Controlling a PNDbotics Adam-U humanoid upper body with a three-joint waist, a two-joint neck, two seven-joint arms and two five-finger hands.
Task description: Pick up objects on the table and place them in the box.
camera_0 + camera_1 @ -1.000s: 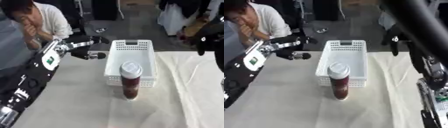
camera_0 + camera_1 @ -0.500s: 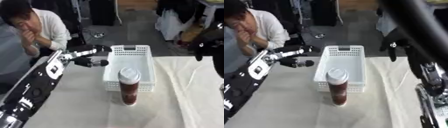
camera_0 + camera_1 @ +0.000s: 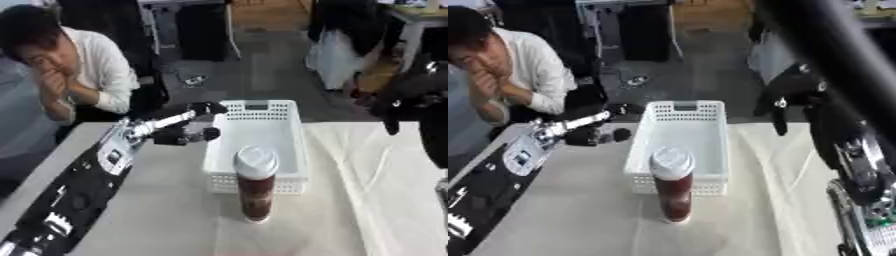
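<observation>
A tall dark brown cup with a white lid point(image 3: 255, 187) stands upright on the table, just in front of the white plastic basket point(image 3: 259, 129). I see nothing inside the basket. My left hand point(image 3: 180, 132) hovers at the basket's left rim near its far end, open, with fingers spread toward the rim and nothing held. My right hand point(image 3: 791, 96) hangs dark and high beyond the basket's far right corner, well above the table. The cup's base sits on the edge of the white cloth.
A white cloth point(image 3: 385, 190) covers the right half of the grey table point(image 3: 157, 210). My right arm point(image 3: 859, 165) fills the right edge of the right eye view. A person sits at the table's far left corner and touches nothing.
The whole picture has shifted as the head moved. My left hand stays beside the basket's left rim, a little closer to it. The cup and basket have not moved.
</observation>
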